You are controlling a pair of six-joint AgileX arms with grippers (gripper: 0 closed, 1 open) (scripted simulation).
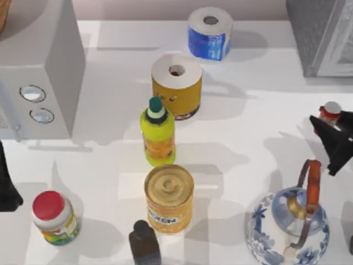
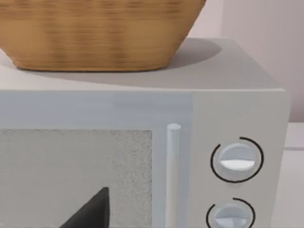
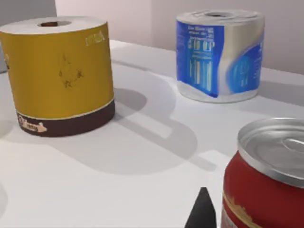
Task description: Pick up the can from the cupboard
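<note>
Can: small red can with silvery pull-tab top — at the table's right edge, upright, below the cupboard at the far right corner.
Right gripper: touching the can; grip cannot be told.
Left gripper: parked, left edge.
Writing: a few letters legible on the yellow tin.
Surface: white table.

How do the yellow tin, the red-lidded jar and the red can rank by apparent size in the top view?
1. yellow tin
2. red-lidded jar
3. red can, partly hidden by the right gripper
</note>
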